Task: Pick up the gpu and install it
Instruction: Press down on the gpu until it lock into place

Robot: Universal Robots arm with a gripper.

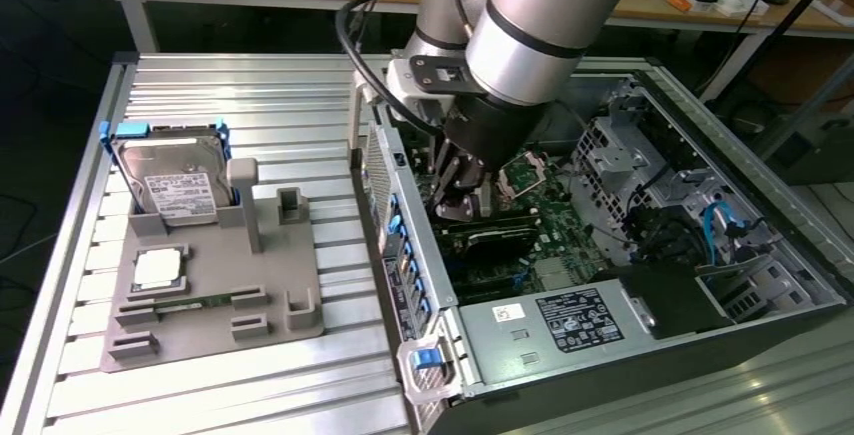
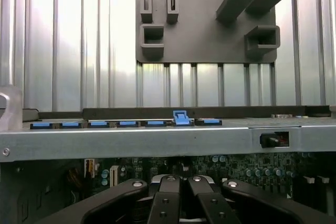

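the end effector (image 1: pixel 461 198), clenched, sits inside the open case (image 1: pixel 747 255) over the motherboard (image 1: pixel 534 235), apparently pressing the gpu (image 1: pixel 483 227). on the tabletop (image 1: pixel 267 95), the holder (image 1: pixel 214 305) keeps the drive (image 1: pixel 171 180).

Case wall (image 1: pixel 400 255) crowds arm; grooved table (image 1: pixel 254 85) beside holder (image 1: pixel 214 295) open.

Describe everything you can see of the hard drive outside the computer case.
The hard drive is a boxy silver metal unit with a white printed label on its face and a blue frame around its upper end and sides. It stands on its lower end, leaning back, seated in the grey holder toward the exterior view's left. Nothing else touches it.
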